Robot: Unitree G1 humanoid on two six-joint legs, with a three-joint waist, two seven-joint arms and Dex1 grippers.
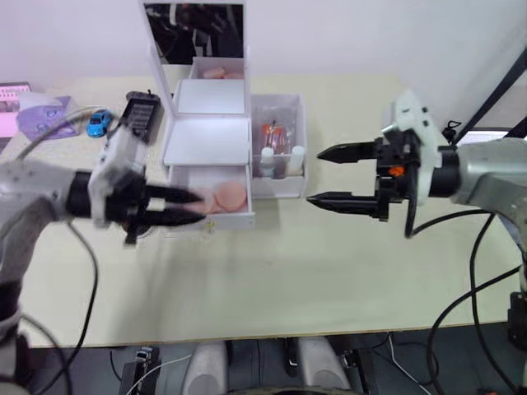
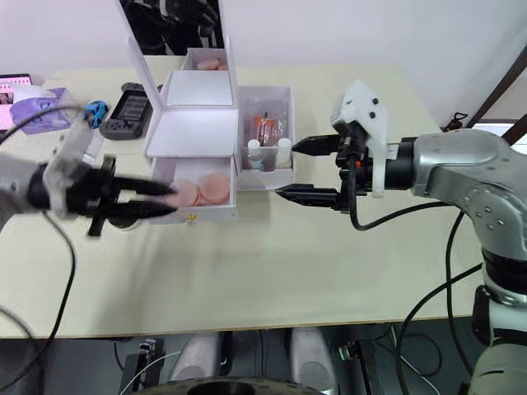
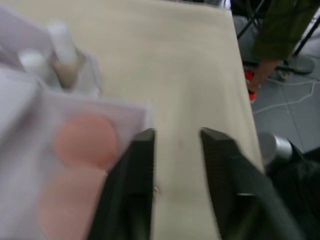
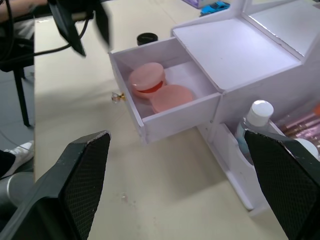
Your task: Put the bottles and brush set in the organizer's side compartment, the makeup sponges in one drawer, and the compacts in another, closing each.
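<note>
The white organizer (image 1: 206, 140) stands at the table's back middle with its mirror lid up. Its bottom drawer (image 1: 216, 218) is pulled out and holds two pink compacts (image 4: 146, 79) side by side. White-capped bottles (image 1: 280, 158) and the brush set (image 1: 276, 132) stand in the side compartment on the organizer's right. Pink round pieces (image 1: 214, 72) lie in the top part in front of the mirror. My left gripper (image 1: 202, 207) is closing at the drawer's front, its fingers either side of the small gold knob (image 4: 118, 97). My right gripper (image 1: 314, 175) hangs open just right of the side compartment, holding nothing.
A black game controller (image 1: 142, 111), a blue toy car (image 1: 99, 122) and a purple tissue box lie at the back left. A small black round cap (image 4: 147, 38) sits beside the drawer. The bare tabletop (image 1: 288, 280) stretches to the near edge.
</note>
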